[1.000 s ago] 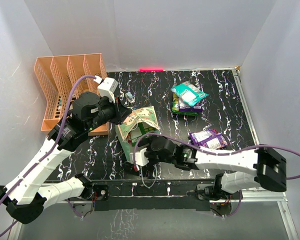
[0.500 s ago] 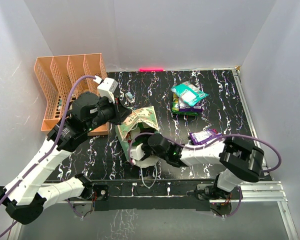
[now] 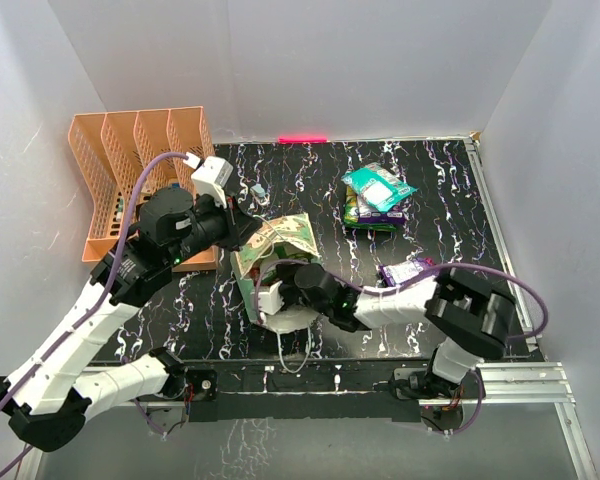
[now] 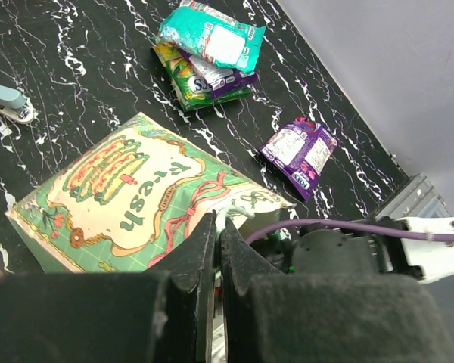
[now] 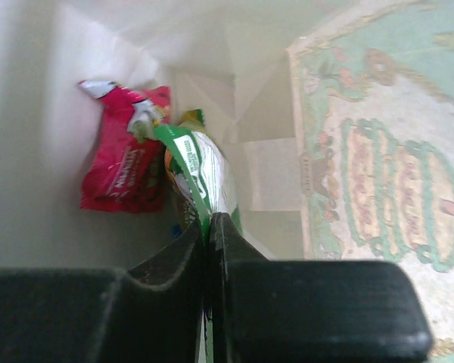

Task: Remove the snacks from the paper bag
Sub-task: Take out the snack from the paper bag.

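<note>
Right tool (image 5: 208,221) now tight on snack (image 5: 201,168)

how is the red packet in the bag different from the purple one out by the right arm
The red packet lies inside the paper bag; the purple packet lies out on the black table. The red packet sits beside the green packet that the right gripper pinches; the purple packet lies apart from the other packets. Both are small and shiny, and no gripper holds either.
</note>
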